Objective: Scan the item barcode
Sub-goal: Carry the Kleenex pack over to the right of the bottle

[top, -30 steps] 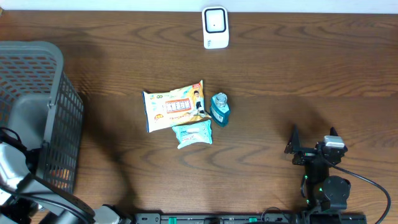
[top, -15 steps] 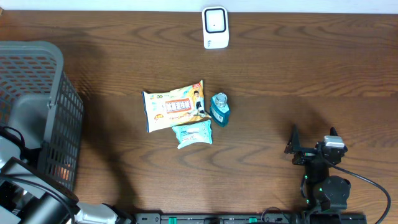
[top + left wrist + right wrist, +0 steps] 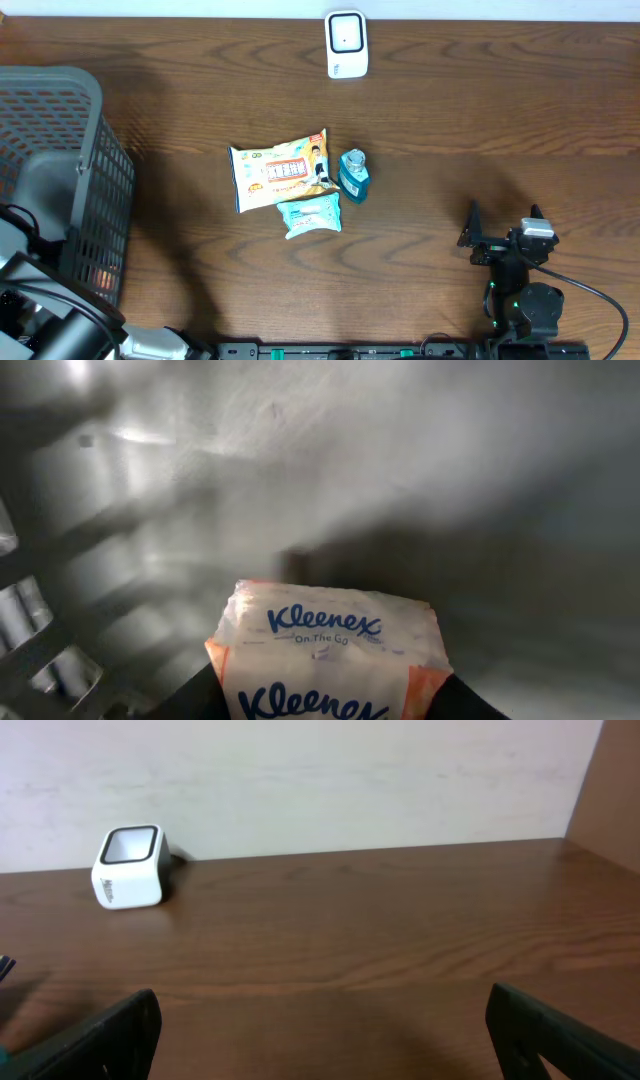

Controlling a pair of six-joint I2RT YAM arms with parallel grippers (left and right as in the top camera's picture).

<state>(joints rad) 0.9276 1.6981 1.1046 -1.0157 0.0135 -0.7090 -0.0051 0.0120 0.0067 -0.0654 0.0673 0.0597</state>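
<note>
We are at pickup: left gripper [image 3: 325,705] clamps the Kleenex pack [image 3: 325,645] inside the basket [image 3: 50,75]; right gripper [image 3: 320,1040] stands apart. Next we must lift the pack clear and present it to the scanner [image 3: 346,45].

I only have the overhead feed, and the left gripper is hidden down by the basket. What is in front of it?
Observer: The left wrist camera shows a Kleenex pack inside the basket, sitting between the fingers of the left gripper.
Operator: Is it gripped?
Observer: Yes. The fingers flank the pack's orange-edged sides and are closed on it.
Operator: And the right arm?
Observer: Its wrist camera shows the right gripper open and empty, facing the white scanner.
</note>
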